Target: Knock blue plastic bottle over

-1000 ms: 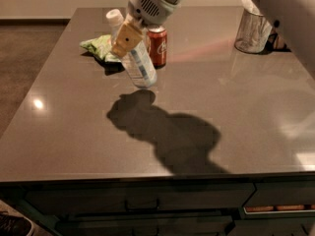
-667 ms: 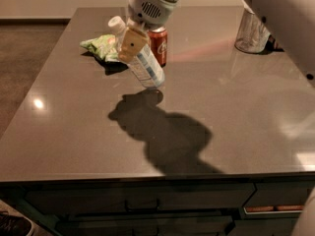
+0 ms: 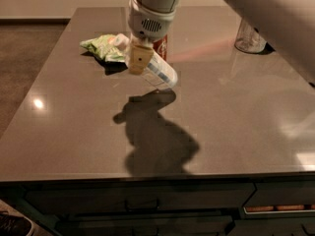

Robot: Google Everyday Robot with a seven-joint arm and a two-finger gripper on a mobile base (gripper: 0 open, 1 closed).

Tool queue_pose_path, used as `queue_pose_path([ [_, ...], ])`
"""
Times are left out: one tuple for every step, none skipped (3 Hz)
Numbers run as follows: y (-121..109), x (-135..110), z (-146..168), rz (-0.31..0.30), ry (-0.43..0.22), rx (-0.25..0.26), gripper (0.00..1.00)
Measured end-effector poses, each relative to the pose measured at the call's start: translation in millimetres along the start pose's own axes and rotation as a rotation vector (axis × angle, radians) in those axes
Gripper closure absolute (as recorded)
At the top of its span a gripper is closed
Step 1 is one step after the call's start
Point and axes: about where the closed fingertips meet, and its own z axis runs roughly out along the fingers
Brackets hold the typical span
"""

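The blue plastic bottle (image 3: pixel 160 73) is clear and ribbed with a white-and-blue label. It leans steeply over the grey table (image 3: pixel 231 117), its base pointing down to the right and its top end sticking out to the upper left of the gripper. My gripper (image 3: pixel 137 58) hangs from the white wrist and holds the bottle's upper part between its fingers. The red soda can (image 3: pixel 161 45) stands upright just behind the bottle, partly hidden by the wrist.
A crumpled green snack bag (image 3: pixel 104 47) lies to the left of the gripper. A clear glass container (image 3: pixel 249 36) stands at the back right. My arm crosses the upper right of the view. Drawers run below the table's front edge.
The bottle has tipped much further over, its base swinging out to the right. The gripper has moved lower and toward the front with it. The can and the bag have stayed put.
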Motion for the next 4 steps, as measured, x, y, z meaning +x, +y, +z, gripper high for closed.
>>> queue_pose_path([
  [11.1,4.3,15.1,-0.064,0.082,-0.007,1.00],
  [20.8,6.1,28.0,-0.117,0.143,-0.018,1.00],
  [32.8,2.8,41.1,-0.179,0.191,-0.039,0.82],
  [47.4,-5.9,54.1,-0.245,0.215,-0.074,0.51],
])
